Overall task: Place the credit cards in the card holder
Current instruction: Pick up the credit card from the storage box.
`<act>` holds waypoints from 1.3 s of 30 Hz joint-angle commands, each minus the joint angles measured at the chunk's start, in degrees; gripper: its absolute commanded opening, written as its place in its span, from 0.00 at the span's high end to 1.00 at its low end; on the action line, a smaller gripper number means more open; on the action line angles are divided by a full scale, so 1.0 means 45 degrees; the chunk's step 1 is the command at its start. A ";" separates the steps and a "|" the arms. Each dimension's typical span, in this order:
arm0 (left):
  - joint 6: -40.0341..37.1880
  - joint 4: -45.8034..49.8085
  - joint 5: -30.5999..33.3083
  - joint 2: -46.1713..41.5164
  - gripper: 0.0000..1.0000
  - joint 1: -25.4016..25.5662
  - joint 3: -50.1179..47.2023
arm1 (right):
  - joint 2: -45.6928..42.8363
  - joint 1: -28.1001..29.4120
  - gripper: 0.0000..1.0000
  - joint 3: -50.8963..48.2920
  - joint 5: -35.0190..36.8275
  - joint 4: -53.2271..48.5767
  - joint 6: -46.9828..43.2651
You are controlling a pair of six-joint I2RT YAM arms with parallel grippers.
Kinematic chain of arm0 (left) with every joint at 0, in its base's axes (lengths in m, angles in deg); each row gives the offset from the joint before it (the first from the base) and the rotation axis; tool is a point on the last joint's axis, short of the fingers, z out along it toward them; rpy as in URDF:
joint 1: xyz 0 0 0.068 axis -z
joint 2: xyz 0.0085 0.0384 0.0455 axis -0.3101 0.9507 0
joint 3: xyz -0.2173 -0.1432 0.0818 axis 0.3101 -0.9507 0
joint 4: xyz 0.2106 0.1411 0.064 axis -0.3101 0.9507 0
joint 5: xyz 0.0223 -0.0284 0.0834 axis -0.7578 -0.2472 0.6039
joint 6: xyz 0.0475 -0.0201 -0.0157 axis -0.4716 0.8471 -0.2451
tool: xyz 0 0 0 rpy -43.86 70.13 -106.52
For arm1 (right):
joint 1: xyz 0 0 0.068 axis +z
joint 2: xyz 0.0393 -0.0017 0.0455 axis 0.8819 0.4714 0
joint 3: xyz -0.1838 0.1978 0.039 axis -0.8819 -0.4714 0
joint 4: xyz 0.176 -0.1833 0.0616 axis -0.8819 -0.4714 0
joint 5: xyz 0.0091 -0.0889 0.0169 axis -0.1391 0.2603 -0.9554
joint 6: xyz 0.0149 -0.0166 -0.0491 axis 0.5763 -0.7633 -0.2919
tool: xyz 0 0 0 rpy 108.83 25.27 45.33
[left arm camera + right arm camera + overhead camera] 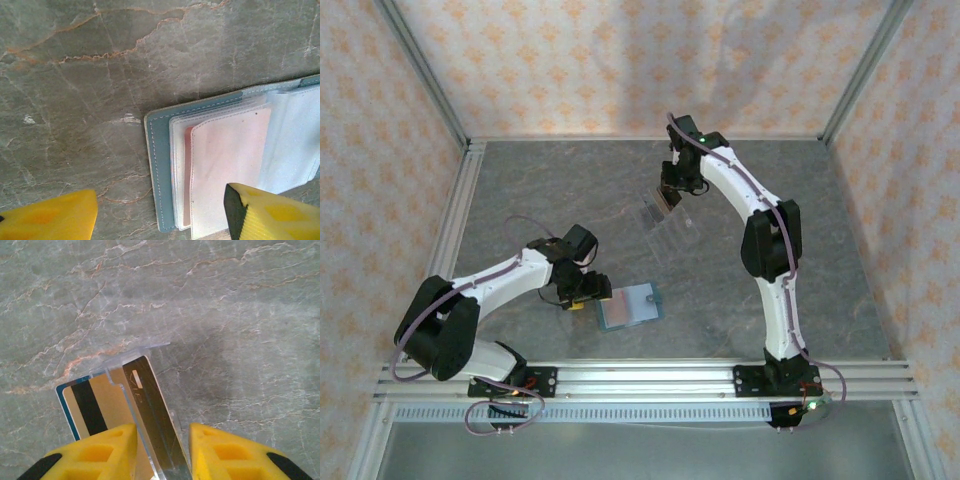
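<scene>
The teal card holder (630, 306) lies open on the table, pale clear sleeves up. In the left wrist view a red credit card (187, 175) sits inside a sleeve of the card holder (159, 165). My left gripper (582, 292) hangs open just left of it, and the holder's left edge lies between the fingers of this gripper (160, 217). My right gripper (668, 192) is over the clear rack (670, 228). Its yellow fingers straddle a black credit card (150, 410) standing in the rack, with narrow gaps on both sides of the gripper (162, 452).
A gold card with a black stripe (107, 400) and a blue-edged card behind it stand in the same clear rack (145, 347). Aluminium rails border the table at the left, back and near edges. Patterned walls close the cell.
</scene>
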 commanded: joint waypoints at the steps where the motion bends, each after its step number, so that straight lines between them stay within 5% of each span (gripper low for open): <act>1: -0.0098 0.0005 0.0257 -0.0245 0.31 0.0056 -0.0089 | 0.0182 -0.0066 0.72 0.0399 -0.0617 -0.0516 -0.0241; 14: 0.0116 -0.0097 0.0304 -0.0507 0.32 0.0056 -0.0383 | -0.0071 -0.0058 0.99 0.0397 -0.0605 -0.0807 -0.0570; 30: -0.0683 0.0202 -0.0276 -0.1375 0.30 0.0213 -0.0063 | -0.1668 -0.0010 1.00 0.2189 -0.0643 -0.2089 -0.0912; 39: -0.0296 -0.0120 0.0314 -0.0009 0.32 0.1249 0.0276 | -0.6836 0.0914 1.00 -0.5423 -0.2456 0.2067 0.0336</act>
